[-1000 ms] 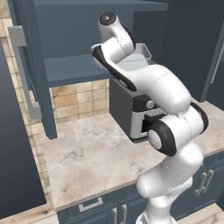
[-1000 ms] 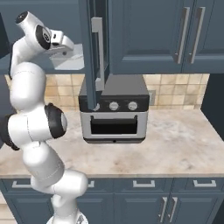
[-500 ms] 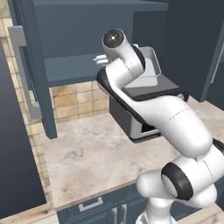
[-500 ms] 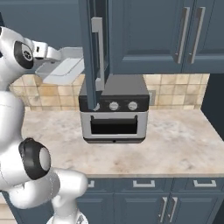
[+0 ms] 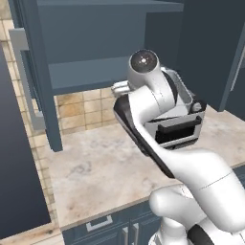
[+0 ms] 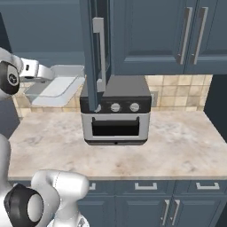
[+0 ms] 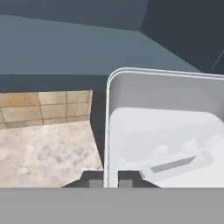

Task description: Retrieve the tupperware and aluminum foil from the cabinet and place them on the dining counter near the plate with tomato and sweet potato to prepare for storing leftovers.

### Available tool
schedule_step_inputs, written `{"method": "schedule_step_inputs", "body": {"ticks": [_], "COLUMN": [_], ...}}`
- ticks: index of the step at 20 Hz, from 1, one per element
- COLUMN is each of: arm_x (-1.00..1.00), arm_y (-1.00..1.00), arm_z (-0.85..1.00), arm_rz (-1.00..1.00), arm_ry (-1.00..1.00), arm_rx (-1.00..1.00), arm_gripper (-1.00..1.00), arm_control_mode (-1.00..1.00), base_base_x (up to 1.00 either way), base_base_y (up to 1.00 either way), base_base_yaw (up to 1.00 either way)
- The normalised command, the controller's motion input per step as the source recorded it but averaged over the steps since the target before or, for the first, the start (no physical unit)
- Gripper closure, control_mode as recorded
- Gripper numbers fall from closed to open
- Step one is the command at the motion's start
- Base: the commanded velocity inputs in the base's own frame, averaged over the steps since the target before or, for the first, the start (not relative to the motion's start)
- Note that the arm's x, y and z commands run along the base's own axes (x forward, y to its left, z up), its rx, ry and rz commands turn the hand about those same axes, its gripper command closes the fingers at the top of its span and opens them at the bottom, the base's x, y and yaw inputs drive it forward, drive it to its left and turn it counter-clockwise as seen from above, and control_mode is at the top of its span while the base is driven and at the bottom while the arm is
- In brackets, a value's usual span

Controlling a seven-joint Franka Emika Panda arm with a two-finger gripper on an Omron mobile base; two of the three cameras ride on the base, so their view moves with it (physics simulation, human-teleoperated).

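Observation:
The tupperware (image 6: 56, 87), a shallow translucent grey-white container, hangs in the air left of the open cabinet door (image 6: 95, 53), above the wall counter. My gripper (image 6: 48, 74) is shut on its near rim. In the hand view the fingertips (image 7: 96, 180) pinch that rim of the tupperware (image 7: 166, 131), with the cabinet (image 7: 65, 43) shelf behind it. Past my arm in the left base view, a bit of the tupperware (image 5: 185, 93) shows below the cabinet (image 5: 95, 72). The aluminum foil, the plate and the dining counter are out of view.
A silver toaster oven (image 6: 115, 117) stands on the marbled wall counter (image 6: 177, 146) just right of the tupperware. The open door's grey bar handle (image 6: 100, 48) hangs close by. Tiled backsplash (image 5: 81, 107) behind; closed wall cabinets (image 6: 177, 35) to the right.
My arm has drawn the tupperware out of the cabinet and lowered it toward the counter, folding back on itself. The gripper stays shut on the rim.

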Motion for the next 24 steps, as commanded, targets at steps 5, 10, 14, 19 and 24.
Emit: {"method": "schedule_step_inputs", "body": {"ticks": [5, 10, 14, 19, 24], "arm_x": [-1.0, -0.8, -0.06, 0.0, 0.0], "arm_y": [0.0, -0.05, -0.31, -0.19, 0.0], "arm_z": [-0.4, -0.76, -0.64, -0.3, -0.08], "arm_rz": [0.18, 0.18, 0.13, 0.08, 0.06], "arm_ry": [0.36, 0.27, 0.02, 0.0, 0.01], "arm_rx": [0.0, 0.0, 0.05, 0.04, 0.0], "arm_gripper": [1.0, 1.0, 1.0, 1.0, 1.0], "arm_control_mode": [-1.0, -1.0, -1.0, -1.0, -1.0], "base_base_x": [0.0, 0.0, 0.0, 0.0, 0.0], "base_base_y": [0.0, 0.0, 0.0, 0.0, 0.0], "base_base_yaw": [0.0, 0.0, 0.0, 0.0, 0.0]}}
